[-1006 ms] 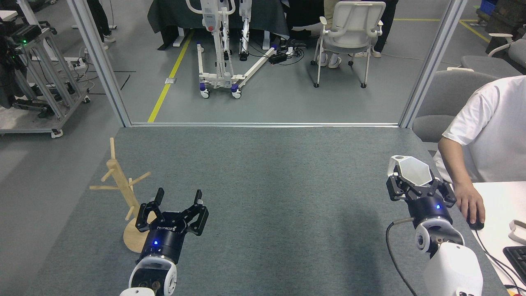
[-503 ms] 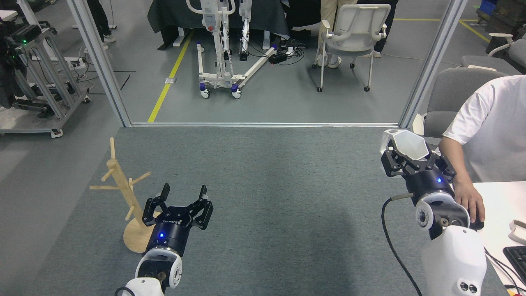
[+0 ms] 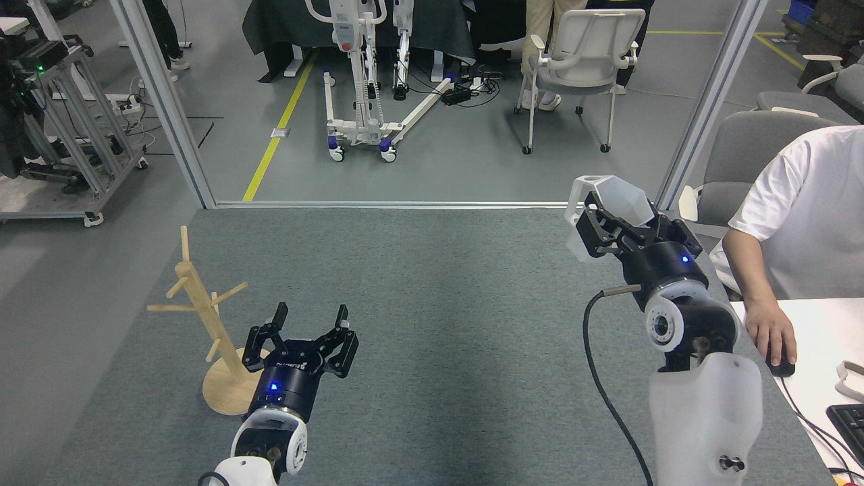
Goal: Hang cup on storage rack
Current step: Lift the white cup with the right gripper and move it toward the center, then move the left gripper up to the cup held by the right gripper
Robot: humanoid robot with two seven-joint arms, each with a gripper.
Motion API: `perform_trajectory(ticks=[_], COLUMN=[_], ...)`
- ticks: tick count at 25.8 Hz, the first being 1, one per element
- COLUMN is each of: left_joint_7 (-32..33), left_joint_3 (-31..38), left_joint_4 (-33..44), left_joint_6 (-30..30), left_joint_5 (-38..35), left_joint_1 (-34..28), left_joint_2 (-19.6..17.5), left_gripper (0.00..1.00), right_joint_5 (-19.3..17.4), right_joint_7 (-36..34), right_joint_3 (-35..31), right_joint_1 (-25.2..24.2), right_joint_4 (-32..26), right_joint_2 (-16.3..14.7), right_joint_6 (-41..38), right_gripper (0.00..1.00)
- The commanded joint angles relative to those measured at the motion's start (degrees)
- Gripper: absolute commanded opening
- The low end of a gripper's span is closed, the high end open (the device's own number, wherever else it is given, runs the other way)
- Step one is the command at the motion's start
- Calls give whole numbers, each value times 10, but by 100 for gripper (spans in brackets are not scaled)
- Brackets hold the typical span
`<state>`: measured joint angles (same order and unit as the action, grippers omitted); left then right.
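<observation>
- The left gripper is being held low over the grey mat, fingers spread wide and empty.
- Just beside it, the wooden mug tree is being left bare.
- Farther right, the white faceted mug is being gripped aloft by the right gripper.

White cup — pale-wood storage rack

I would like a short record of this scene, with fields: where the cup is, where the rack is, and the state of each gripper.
cup: matte white faceted mug, held above the grey felt table, far right
rack: light wooden mug tree with angled pegs, upright on its round base, near left, no cup on it
right gripper: shut on the mug
left gripper: open, empty, beside the rack's base
person: a hand on a mouse at the right edge
</observation>
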<state>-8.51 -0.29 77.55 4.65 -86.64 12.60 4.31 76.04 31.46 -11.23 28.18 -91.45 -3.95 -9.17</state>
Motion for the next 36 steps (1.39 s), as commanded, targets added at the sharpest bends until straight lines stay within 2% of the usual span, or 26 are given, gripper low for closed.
perform_trajectory(ticks=[1,7,11,13,20,25,36], left_joint_7=[0,1,1,1,0,0,0], left_joint_3=[-1,-1,-1,0,0,0,0], left_joint_4=[3,3,17,29,47,81,82], left_joint_6=[5,5,6,6,13,29,31], left_joint_5=[0,1,2,2,2,1,-4], left_joint_1=[-2,-4,-7,-14,-36,-64,-69], left_joint_2=[-1,-5,-7,-7,-8,-10,-15], left_gripper=[99,99,99,99,99,99,99], right_joint_5=[6,24,71,82,89,90,99], right_joint_7=[11,11,11,11,27,52,52], right_joint_3=[24,59,78,90,127,136,147], right_joint_1=[4,4,0,-1,-1,-2,-6], right_joint_4=[-22,-34,-37,-38,-64,-77,-76], right_joint_2=[4,15,21,31,38,49,51], right_joint_6=[14,57,89,109,151,151,158], right_gripper=[21,21,21,22,22,22,22])
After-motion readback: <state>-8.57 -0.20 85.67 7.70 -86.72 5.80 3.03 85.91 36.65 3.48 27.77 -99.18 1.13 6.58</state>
